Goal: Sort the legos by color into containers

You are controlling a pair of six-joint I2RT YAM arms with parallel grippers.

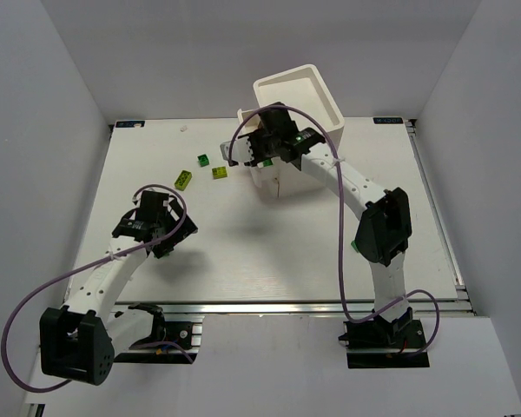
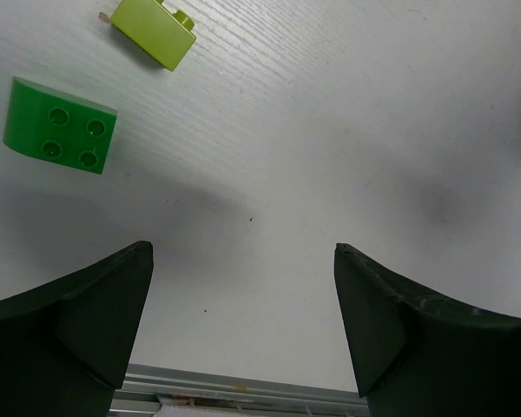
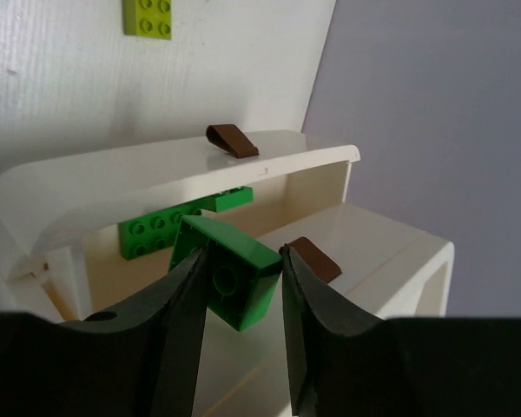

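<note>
Five legos are lying loose on the counter (image 1: 286,252): three green bricks (image 1: 204,159), a yellow-green brick (image 1: 184,180) and a second yellow-green one (image 1: 219,172). The right gripper (image 3: 240,252) is pinching a sixth, a glossy green held brick (image 3: 234,291), tilted at the open drawer (image 3: 156,169) of the white cabinet (image 1: 300,113). Inside, a studded green drawer brick (image 3: 161,230) is lying. The left gripper (image 2: 243,261) is hanging spread wide over bare counter, holding nothing.
</note>
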